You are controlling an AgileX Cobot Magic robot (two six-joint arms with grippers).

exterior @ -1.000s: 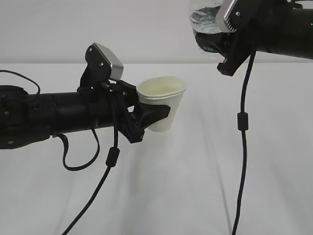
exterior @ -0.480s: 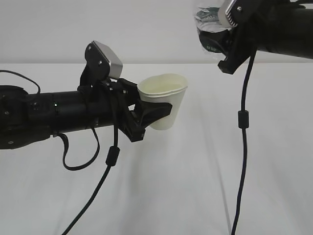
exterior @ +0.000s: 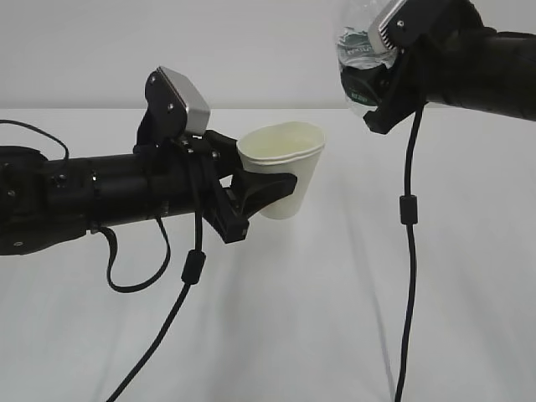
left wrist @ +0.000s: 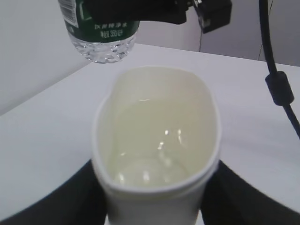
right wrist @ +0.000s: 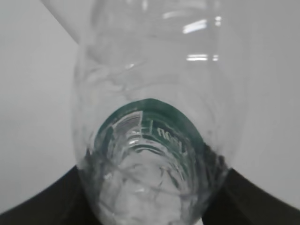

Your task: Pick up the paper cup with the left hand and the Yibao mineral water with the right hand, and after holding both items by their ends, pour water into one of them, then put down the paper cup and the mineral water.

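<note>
Two Items Held Above the Tabletop

Left hand (exterior: pixel 251 197) fingers pinch the paper cup (exterior: pixel 283 167), squeezing its rim oval; overpressure risks collapse and spilling the water (left wrist: pixel 154 159). Right hand (exterior: pixel 389 79) fingers clamp the Yibao mineral water (exterior: pixel 360 63), upper right. Bottle mouth cut off; fill level unclear.

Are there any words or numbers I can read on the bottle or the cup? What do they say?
Mineral water bottle, dark green label: a line of white print shows in the left wrist view, too blurred to read.
Same label, white strip at its left edge: barcode-like lines, too small to read.
Same label in the right wrist view: pale characters seen through the plastic, warped, unreadable.
Paper cup: no print visible.
</note>
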